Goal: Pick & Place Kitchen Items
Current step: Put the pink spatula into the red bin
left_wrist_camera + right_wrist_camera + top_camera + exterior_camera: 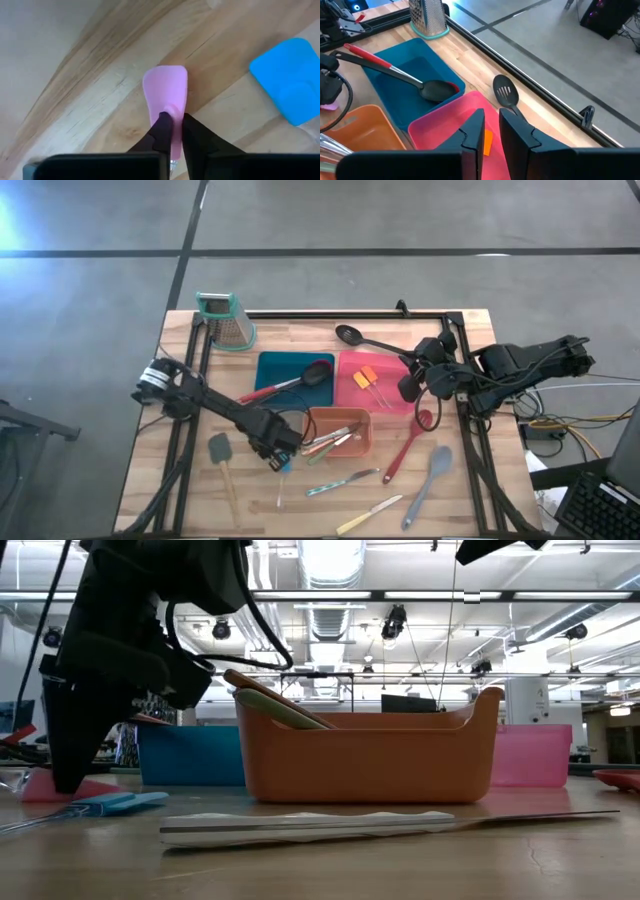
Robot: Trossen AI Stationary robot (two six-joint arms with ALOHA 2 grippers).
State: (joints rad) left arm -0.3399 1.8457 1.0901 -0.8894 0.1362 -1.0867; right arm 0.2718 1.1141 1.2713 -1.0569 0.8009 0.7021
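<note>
A small pink spatula lies on the wooden table left of the orange tray, with my left gripper shut on it. A small blue spatula lies just beside it. In the low view the pink head rests flat on the table under the gripper. My right gripper hangs over the pink tray, its fingers slightly apart with nothing between them. Other utensils lie near the front: a red spoon, a grey spoon and two knives. My left gripper pinches the pink spatula between its two fingers at the narrow base of the head, where the handle begins. The fingers come from above, pointing down, and lie across the spatula. The head lies on the table.
The orange tray holds several utensils. The blue tray has a black spoon and a red-handled utensil. A black slotted spoon lies behind the pink tray. The grater stands at the far left. A grey spatula lies at the near left.
</note>
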